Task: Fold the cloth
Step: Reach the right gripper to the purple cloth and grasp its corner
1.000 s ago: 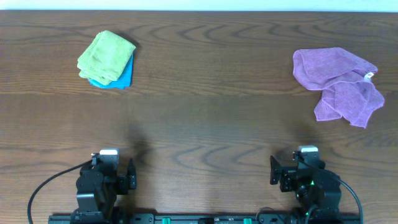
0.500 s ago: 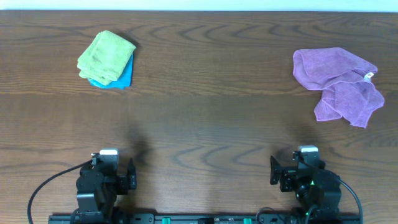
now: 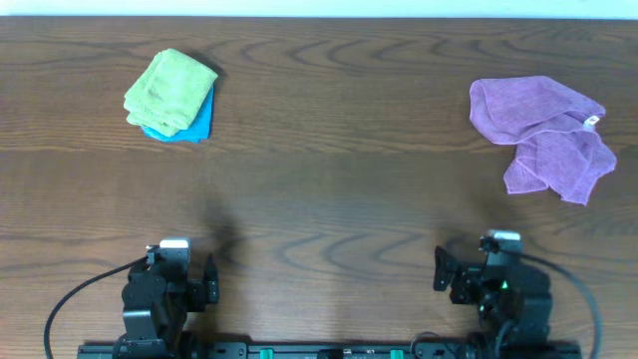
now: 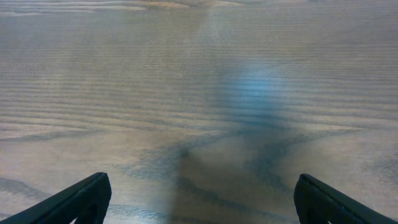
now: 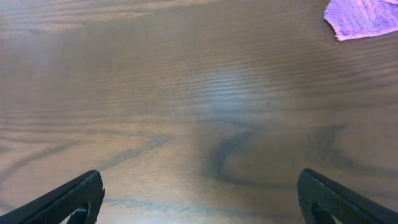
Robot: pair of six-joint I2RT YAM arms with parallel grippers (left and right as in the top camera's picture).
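Note:
The purple cloth (image 3: 538,128) lies rumpled at the far right of the wooden table, with a small white label (image 3: 590,122) at its right side. I cannot tell whether the heap is one cloth or two. One purple corner also shows in the right wrist view (image 5: 364,15), at the top right. My left gripper (image 4: 201,186) is open and empty above bare wood near the front left edge (image 3: 175,261). My right gripper (image 5: 199,183) is open and empty near the front right edge (image 3: 490,261), well short of the cloth.
A folded green cloth (image 3: 169,90) lies on a blue cloth (image 3: 197,125) at the far left. The table's (image 3: 329,189) front edge runs under both arm bases.
My right arm has turned slightly at the front edge. The cloths and the left arm have not moved.

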